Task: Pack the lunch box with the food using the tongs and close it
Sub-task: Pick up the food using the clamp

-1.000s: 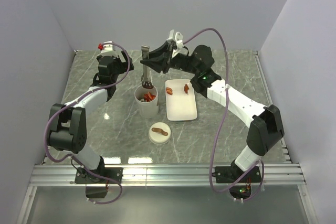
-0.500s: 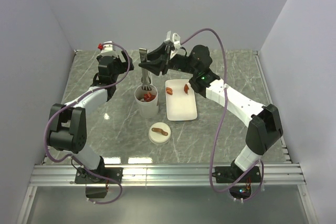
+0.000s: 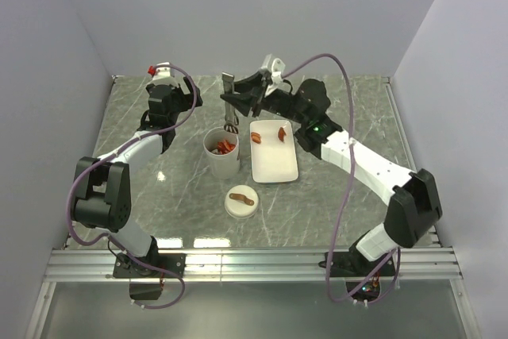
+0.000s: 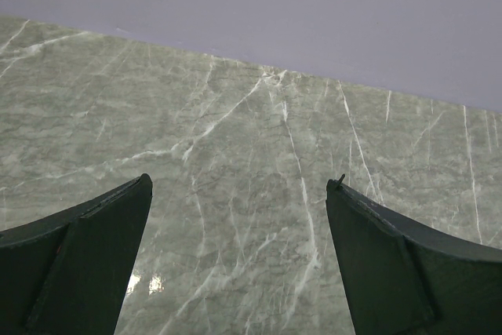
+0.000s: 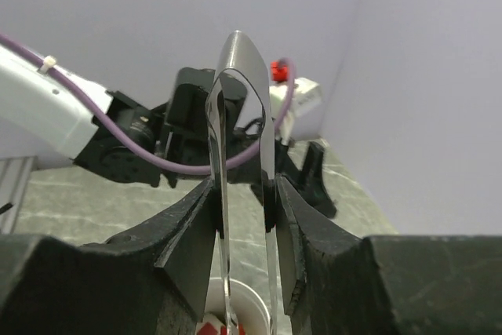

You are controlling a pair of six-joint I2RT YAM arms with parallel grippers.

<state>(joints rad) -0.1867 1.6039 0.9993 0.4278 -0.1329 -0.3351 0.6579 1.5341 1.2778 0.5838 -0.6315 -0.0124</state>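
Obstacle: tongs (image 3: 230, 117) abv lunch box (image 3: 223, 166).

Left gripper (image 4: 239, 190) fingers (image 4: 78, 264) spread wide apart over green-grey veined marble table (image 4: 251, 139); pale lilac wall (image 4: 274, 5) meets table's far edge

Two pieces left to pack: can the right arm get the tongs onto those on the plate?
Probably yes: the tongs hang just beside the far end of the plate, where both pieces lie uncovered.

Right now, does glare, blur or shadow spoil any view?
Top external: sharp and evenly lit, pale glare patches on the table at its near edge. Left wrist: marble crisp, left claw almost black. Right wrist: the tongs gleam with reflections, right claw clamped on them is dark, background soft.
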